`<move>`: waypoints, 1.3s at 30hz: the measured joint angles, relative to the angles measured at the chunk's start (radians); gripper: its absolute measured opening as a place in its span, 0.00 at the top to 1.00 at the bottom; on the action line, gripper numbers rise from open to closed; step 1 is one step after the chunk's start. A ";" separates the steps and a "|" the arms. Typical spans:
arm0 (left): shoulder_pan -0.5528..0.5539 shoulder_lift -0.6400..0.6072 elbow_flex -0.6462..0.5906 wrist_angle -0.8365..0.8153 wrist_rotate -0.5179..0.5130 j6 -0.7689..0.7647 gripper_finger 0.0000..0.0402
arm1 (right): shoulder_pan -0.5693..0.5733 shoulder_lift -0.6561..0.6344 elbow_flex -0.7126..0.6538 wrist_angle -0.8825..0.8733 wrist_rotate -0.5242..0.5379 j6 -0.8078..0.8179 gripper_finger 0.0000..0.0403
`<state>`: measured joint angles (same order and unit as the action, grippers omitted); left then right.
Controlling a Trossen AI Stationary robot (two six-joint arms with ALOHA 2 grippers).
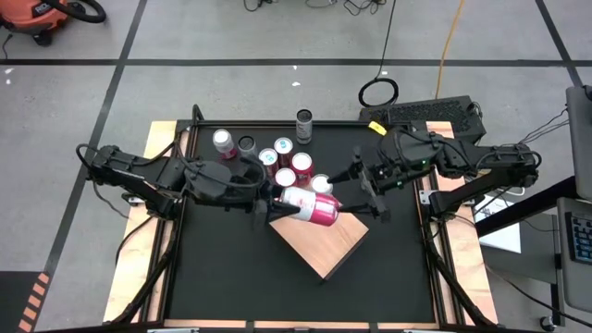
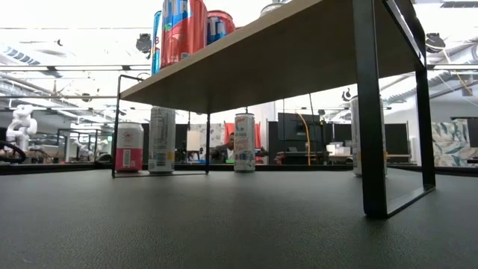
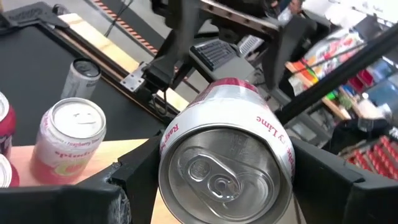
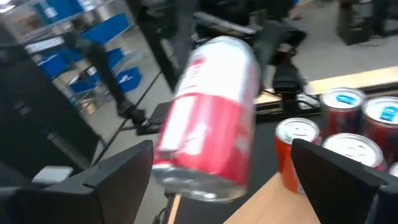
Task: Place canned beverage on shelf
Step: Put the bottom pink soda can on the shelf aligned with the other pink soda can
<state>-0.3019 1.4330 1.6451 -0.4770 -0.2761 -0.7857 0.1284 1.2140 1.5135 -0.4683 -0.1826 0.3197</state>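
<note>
Left wrist view: left tool [image 3: 224, 186] gripping can [image 3: 225, 162]

even overhead light, soft shadows. the low view's background at 12 o'clock glares white. the red can [image 4: 208, 112] is motion-blurred in the right wrist view; the left wrist view is sharp.

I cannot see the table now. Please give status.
Left gripper shut on can, lying sideways over shelf. Right gripper open beside it, empty. Standing cans crowd shelf's far end.
</note>
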 joint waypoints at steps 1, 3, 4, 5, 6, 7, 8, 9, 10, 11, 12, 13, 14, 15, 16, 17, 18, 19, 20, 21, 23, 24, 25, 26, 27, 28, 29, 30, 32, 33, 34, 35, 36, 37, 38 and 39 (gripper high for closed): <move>0.000 0.000 0.000 0.000 -0.005 -0.018 0.29 | 0.000 0.000 0.000 0.000 -0.003 -0.012 0.11; -0.001 0.000 0.000 -0.002 -0.010 -0.047 0.29 | 0.000 0.000 0.000 0.000 -0.003 -0.022 0.11; -0.001 0.000 0.000 -0.002 -0.017 -0.055 0.29 | 0.000 0.000 0.000 -0.001 -0.003 -0.022 0.11; -0.001 0.000 0.000 -0.003 -0.024 -0.070 0.29 | 0.000 0.000 0.000 -0.001 -0.003 -0.027 0.11; -0.001 0.000 0.000 -0.005 -0.032 -0.082 0.29 | 0.000 0.000 0.000 -0.001 -0.001 -0.035 0.11; -0.002 0.000 0.000 -0.009 -0.041 -0.100 0.29 | 0.000 0.000 0.000 -0.002 0.003 -0.046 0.11; -0.001 0.000 0.000 -0.012 -0.050 -0.122 0.29 | 0.000 0.000 0.000 -0.004 0.008 -0.053 0.11; -0.001 0.000 0.000 -0.016 -0.056 -0.142 0.29 | 0.001 0.000 0.000 -0.010 0.024 -0.060 0.11; -0.001 0.000 0.000 -0.019 -0.060 -0.161 0.29 | 0.001 0.000 0.000 -0.019 0.036 -0.072 0.11; -0.001 0.000 0.000 -0.022 -0.063 -0.178 0.29 | 0.001 0.000 0.000 -0.028 0.053 -0.086 0.11; 0.000 0.000 0.000 -0.026 -0.068 -0.192 0.29 | 0.001 0.000 0.000 -0.036 0.063 -0.103 0.11; 0.000 0.000 0.000 -0.033 -0.071 -0.206 0.29 | 0.001 0.000 0.000 -0.040 0.076 -0.114 0.11; -0.001 0.000 0.000 -0.041 -0.072 -0.219 0.29 | 0.001 0.000 0.000 -0.040 0.078 -0.120 0.11; -0.001 0.000 0.000 -0.048 -0.074 -0.228 0.29 | 0.001 0.000 0.000 -0.038 0.078 -0.120 0.11; -0.001 0.000 0.000 -0.051 -0.074 -0.232 0.29 | 0.001 0.000 0.000 -0.037 0.078 -0.118 0.11; -0.001 0.000 0.000 -0.052 -0.073 -0.242 0.29 | 0.001 0.000 0.000 -0.037 0.078 -0.112 0.11; -0.001 0.000 0.000 -0.052 -0.074 -0.250 0.29 | 0.001 0.000 0.000 -0.038 0.078 -0.104 0.11; -0.001 0.000 0.000 -0.052 -0.073 -0.254 0.29 | 0.001 0.004 0.000 -0.037 0.078 -0.094 0.11; -0.001 0.000 0.000 -0.052 -0.074 -0.254 0.29 | 0.001 0.008 0.000 -0.034 0.077 -0.077 0.11; -0.001 0.000 0.000 -0.052 -0.074 -0.252 0.29 | 0.001 0.011 0.000 -0.031 0.075 -0.055 0.11; -0.001 0.000 0.000 -0.057 -0.074 -0.236 0.29 | -0.004 0.022 -0.001 -0.024 0.047 -0.015 0.11; -0.001 0.000 0.000 -0.060 -0.074 -0.226 0.29 | -0.009 0.029 -0.001 -0.011 0.021 0.007 0.11; -0.001 0.002 0.000 -0.059 -0.074 -0.217 0.29 | -0.014 0.035 -0.001 -0.002 -0.005 0.028 0.11; -0.001 0.003 0.000 -0.057 -0.074 -0.203 0.29 | -0.017 0.045 -0.001 0.002 -0.023 0.052 0.11; -0.001 0.004 0.000 -0.056 -0.074 -0.195 0.29 | -0.018 0.053 -0.001 0.008 -0.036 0.076 0.11; -0.001 0.005 0.000 -0.055 -0.074 -0.178 0.29 | -0.021 0.062 -0.001 0.013 -0.050 0.094 0.11; -0.001 0.006 0.000 -0.056 -0.074 -0.170 0.29 | -0.023 0.071 -0.001 0.017 -0.055 0.109 0.11; -0.001 0.006 0.000 -0.057 -0.074 -0.158 0.29 | -0.024 0.079 -0.001 0.023 -0.055 0.122 0.11; -0.001 0.006 0.000 -0.055 -0.074 -0.137 0.29 | -0.024 0.095 -0.001 0.037 -0.057 0.143 0.11; -0.001 0.006 0.000 -0.054 -0.074 -0.126 0.29 | -0.024 0.099 -0.001 0.041 -0.059 0.149 0.11; -0.001 0.006 0.000 -0.054 -0.074 -0.122 0.29 | -0.024 0.104 -0.001 0.041 -0.062 0.151 0.11; -0.001 0.006 0.000 -0.054 -0.074 -0.118 0.29 | -0.024 0.111 -0.001 0.048 -0.078 0.152 0.11; -0.001 0.006 0.000 -0.055 -0.073 -0.115 0.29 | -0.024 0.115 -0.001 0.055 -0.092 0.152 0.11; -0.001 0.006 0.000 -0.056 -0.070 -0.110 0.29 | -0.024 0.119 -0.001 0.055 -0.108 0.152 0.12; -0.001 0.006 0.000 -0.056 -0.068 -0.101 0.29 | -0.024 0.124 -0.001 0.060 -0.119 0.153 0.13; -0.002 0.006 0.000 -0.056 -0.061 -0.095 0.29 | -0.024 0.127 -0.001 0.064 -0.137 0.153 0.15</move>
<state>-0.3035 1.4391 1.6455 -0.5334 -0.3371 -0.8810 0.1040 1.3408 1.5127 -0.4047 -0.3193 0.4729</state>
